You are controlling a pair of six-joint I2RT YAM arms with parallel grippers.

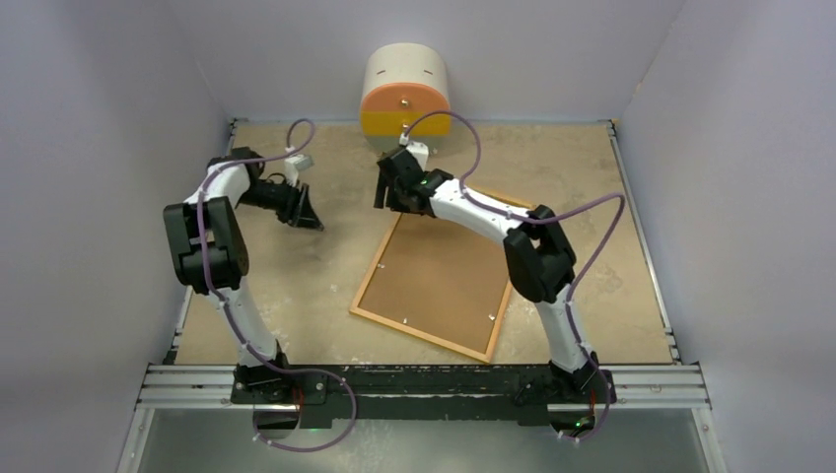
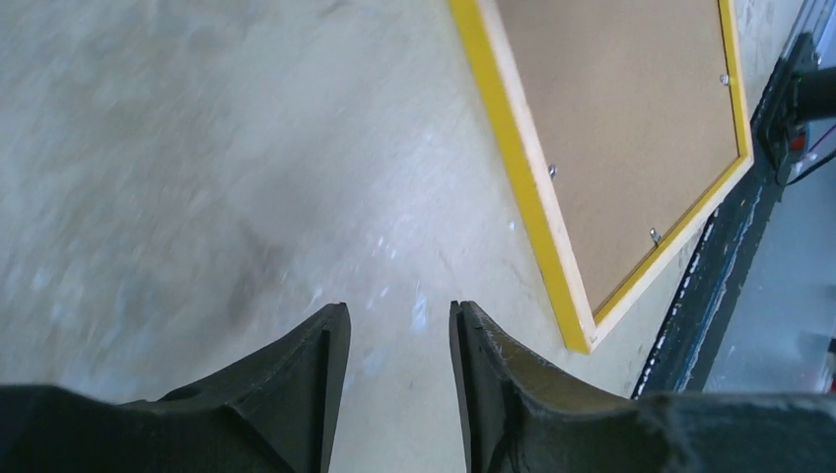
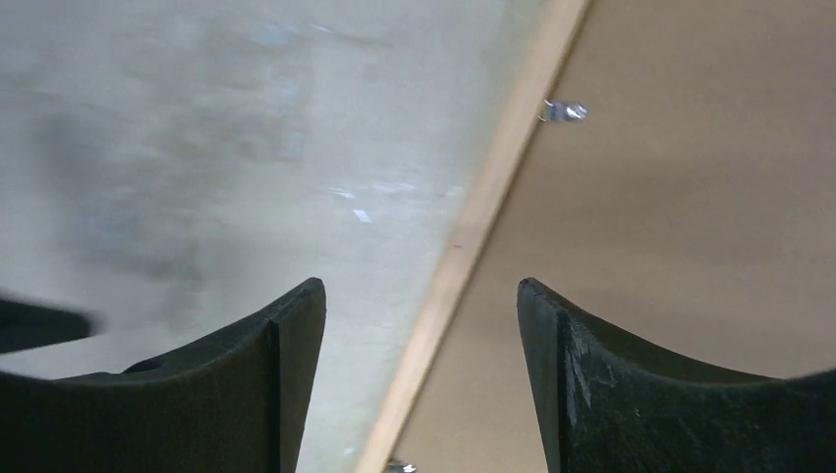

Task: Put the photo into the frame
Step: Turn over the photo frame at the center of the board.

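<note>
frame (image 1: 376, 262): lying flat, back side up, right of the middle of the counter (image 1: 296, 296), turned askew with one corner pointing at the near edge; pale wood rim (image 3: 483, 207) on top, bright yellow down the outer side (image 2: 513, 148) in the left wrist view

inside the frame: brown backing board (image 1: 439, 276) filling the whole opening, little metal tabs (image 3: 564, 110) along the rim, more of them (image 2: 551, 171) down the long side

left fingers (image 1: 306, 212): only a narrow gap, nothing between them (image 2: 315, 374), hanging over bare counter in the far-left part, apart from the frame

right fingers (image 1: 386, 195): spread wide, gripping nothing, straddling the frame's left rim near its far corner, with one finger (image 3: 286, 365) over bare counter and the other over the board; touching the rim or not, can't tell

in the way: right arm (image 1: 493, 222) stretched across the frame's far corner, hiding that corner from the top camera

far edge: squat drum thing (image 1: 406, 99) at the middle, cream on top, orange face with a yellow band below and a small peg on the front, beyond the frame and not touching it

cables: purple (image 1: 463, 133), looping off both arms

near edge: dark metal rail (image 1: 434, 379) carrying both arm bases, also showing at the right of the left wrist view (image 2: 710, 266)

surroundings: plain grey walls (image 1: 89, 148) on three sides of the counter
</note>
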